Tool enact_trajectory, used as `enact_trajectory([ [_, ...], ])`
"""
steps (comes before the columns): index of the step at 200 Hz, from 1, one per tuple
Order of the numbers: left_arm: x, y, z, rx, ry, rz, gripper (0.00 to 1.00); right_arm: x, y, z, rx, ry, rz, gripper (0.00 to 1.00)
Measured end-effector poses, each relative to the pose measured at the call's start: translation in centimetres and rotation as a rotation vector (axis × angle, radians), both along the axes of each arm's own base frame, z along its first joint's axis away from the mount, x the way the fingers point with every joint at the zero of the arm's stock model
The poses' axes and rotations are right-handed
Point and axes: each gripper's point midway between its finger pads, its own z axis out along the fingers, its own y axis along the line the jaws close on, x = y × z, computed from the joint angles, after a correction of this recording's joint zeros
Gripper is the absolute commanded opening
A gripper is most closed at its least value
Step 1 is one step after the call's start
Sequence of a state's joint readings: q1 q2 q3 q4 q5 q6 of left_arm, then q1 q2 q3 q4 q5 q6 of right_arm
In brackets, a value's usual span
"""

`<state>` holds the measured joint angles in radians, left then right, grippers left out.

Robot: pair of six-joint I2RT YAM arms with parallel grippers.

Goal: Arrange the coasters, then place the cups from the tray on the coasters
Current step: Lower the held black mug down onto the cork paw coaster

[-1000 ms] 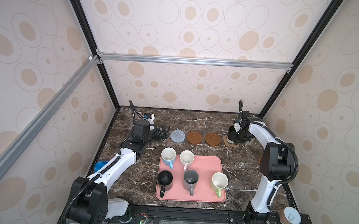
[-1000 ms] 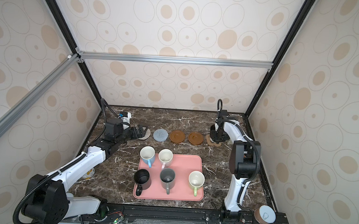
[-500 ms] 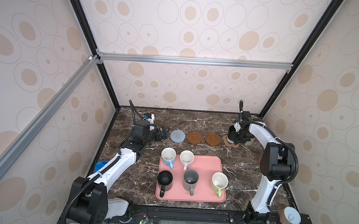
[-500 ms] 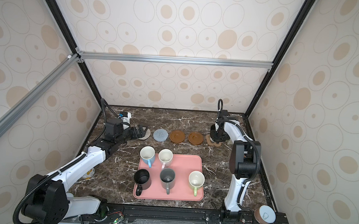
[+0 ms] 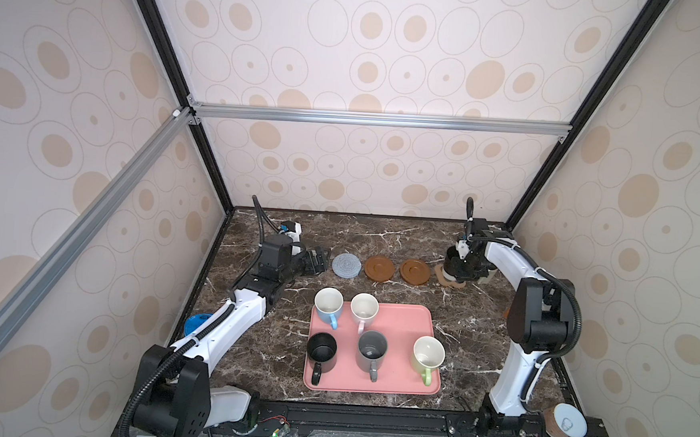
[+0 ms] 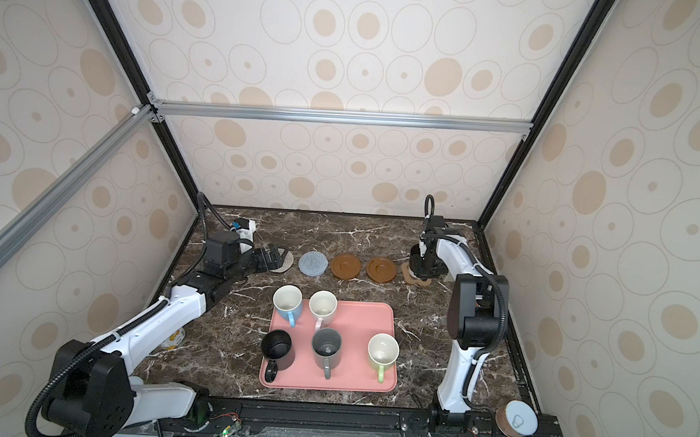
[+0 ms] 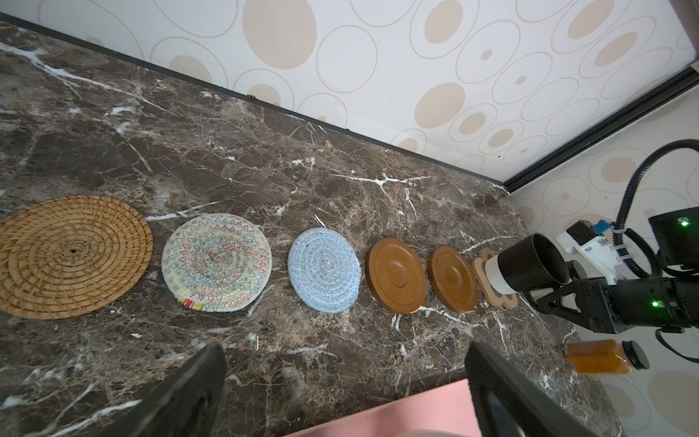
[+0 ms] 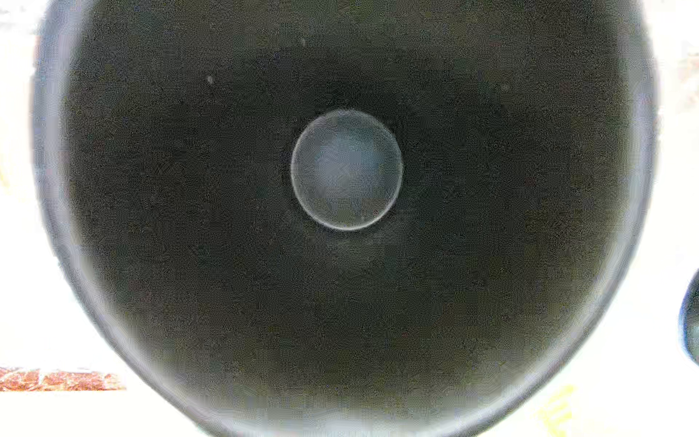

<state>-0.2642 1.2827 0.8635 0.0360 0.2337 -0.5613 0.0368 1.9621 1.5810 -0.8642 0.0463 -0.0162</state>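
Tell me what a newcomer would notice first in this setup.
The pink tray at the front centre of the marble table catches the eye first, with five mugs standing on it. Behind it, a row of six coasters runs along the back. At that row's right end, the right gripper is closed on a black mug sitting on the paw-shaped coaster.

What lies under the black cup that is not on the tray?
A brown paw-shaped coaster; the black cup hides part of it, so only some lobes show.
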Motion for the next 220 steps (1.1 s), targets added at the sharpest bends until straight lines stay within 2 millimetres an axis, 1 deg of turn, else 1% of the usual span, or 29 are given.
enact_trajectory([
  [21,-0.02,0.01,-0.08,0.001,0.002,0.000,1.00,-0.01,-0.01,-0.03,0.000,0.000,0.000,0.11],
  [38,-0.04,0.02,-0.12,0.001,0.003,0.000,1.00,-0.01,-0.01,-0.03,0.000,0.000,0.000,0.15],
  [77,-0.05,0.02,-0.17,0.001,0.004,0.000,1.00,-0.04,-0.04,-0.13,-0.002,0.001,-0.001,0.18],
  [92,-0.05,0.02,-0.17,0.001,0.004,0.000,1.00,-0.06,-0.07,-0.17,-0.002,0.001,-0.004,0.21],
  [138,-0.05,0.02,-0.18,0.001,0.004,0.000,1.00,0.23,-0.15,-0.19,-0.001,-0.011,-0.009,0.39],
  [197,-0.05,0.02,-0.18,0.001,0.004,0.000,1.00,0.17,-0.18,-0.12,0.002,-0.012,-0.018,0.54],
  [220,-0.05,0.02,-0.18,0.001,0.004,0.000,1.00,-0.02,-0.18,0.21,0.003,-0.015,-0.020,0.58],
])
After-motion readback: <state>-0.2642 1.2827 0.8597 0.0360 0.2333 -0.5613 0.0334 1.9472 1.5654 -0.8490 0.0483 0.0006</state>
